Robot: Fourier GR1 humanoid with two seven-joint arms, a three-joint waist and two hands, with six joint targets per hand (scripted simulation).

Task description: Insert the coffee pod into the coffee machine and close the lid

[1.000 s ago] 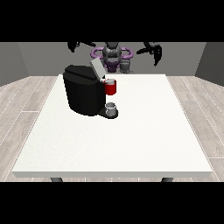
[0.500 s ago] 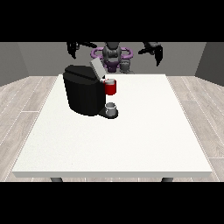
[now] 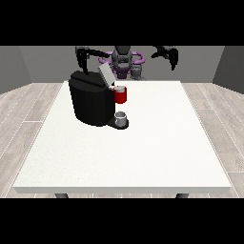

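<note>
While both my hands are hanging high over the far edge of the worktop, only the one at the view's right well apart from the machine, I am judging that the task is barely starting. The hand at the view's left is hovering above and behind the machine. The hand at the view's right is hovering far off to the other side. Neither is showing anything in its hold, and I cannot tell whether either is open or curled.

I am not managing to pick out the pod for certain. One grey thing is sitting on the machine's base, below a red thing at the machine. Another grey thing is showing near my torso, and it may be part of me.

I am expecting trouble from that doubt, since reaching for the wrong grey thing would be wasting the move. The lid is standing open and tilted, so the hand at the view's left, coming down carelessly, could be knocking it shut early. The machine is hiding the worktop behind it, and the opening under the lid is not showing.
</note>
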